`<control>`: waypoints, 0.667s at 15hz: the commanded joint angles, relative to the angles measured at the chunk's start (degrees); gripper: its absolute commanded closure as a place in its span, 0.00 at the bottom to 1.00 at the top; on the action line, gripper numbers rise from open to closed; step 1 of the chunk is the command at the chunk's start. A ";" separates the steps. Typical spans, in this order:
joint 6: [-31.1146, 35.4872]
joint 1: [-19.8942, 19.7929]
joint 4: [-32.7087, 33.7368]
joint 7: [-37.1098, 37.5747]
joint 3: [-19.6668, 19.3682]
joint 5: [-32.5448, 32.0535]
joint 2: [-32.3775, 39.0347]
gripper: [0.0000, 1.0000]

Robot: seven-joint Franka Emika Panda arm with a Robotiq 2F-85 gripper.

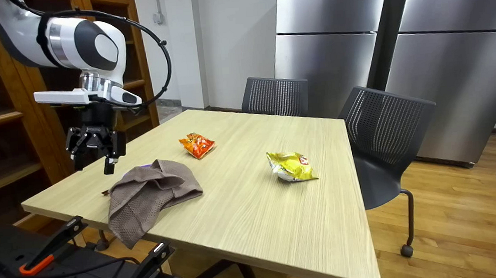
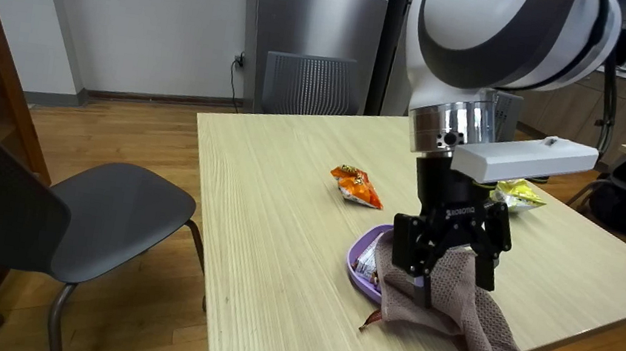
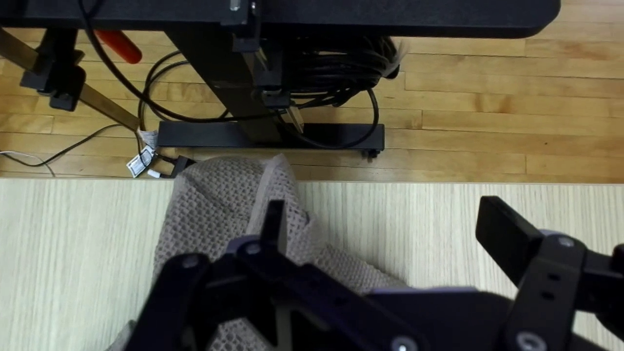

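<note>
My gripper [image 1: 93,164] is open with nothing between its fingers. It points down above the table, near the towel; in an exterior view it stands in front of the towel [image 2: 489,338]. The grey-brown towel [image 1: 153,191] lies crumpled and hangs over the table edge. In the wrist view, the left fingertip is over the towel [image 3: 214,209] and the right one over bare wood; I see no contact. The towel partly covers a purple bowl [image 2: 353,261] holding wrapped snacks [image 2: 367,262]. A dark red wrapper end [image 2: 371,318] sticks out beside the towel.
An orange snack bag [image 1: 198,145] and a yellow snack bag [image 1: 292,166] lie on the wooden table [image 1: 245,226]. Black chairs [image 1: 387,133] stand around it. Clamps with orange handles [image 1: 59,243] sit at the robot's mount. A wooden cabinet [image 1: 33,128] stands behind the arm.
</note>
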 commanded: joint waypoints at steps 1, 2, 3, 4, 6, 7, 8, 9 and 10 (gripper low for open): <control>3.41 -1.33 -2.73 -0.14 0.40 3.90 -1.08 0.00; 4.29 -1.68 -3.28 -0.67 0.37 5.17 -1.09 0.00; 5.09 -1.94 -3.81 -0.81 0.31 6.07 -1.14 0.00; 6.15 -2.40 -4.57 -1.35 0.34 7.31 -1.33 0.00; 8.63 -3.47 -5.78 -2.64 0.38 9.85 -1.54 0.00; 9.85 -3.74 -6.24 -2.61 0.29 10.59 -1.47 0.00; 11.20 -4.28 -6.84 -3.28 0.44 12.01 -1.52 0.00; 12.43 -4.74 -7.41 -3.72 0.55 13.18 -1.51 0.00; 13.54 -5.12 -7.86 -4.20 0.60 14.20 -1.43 0.00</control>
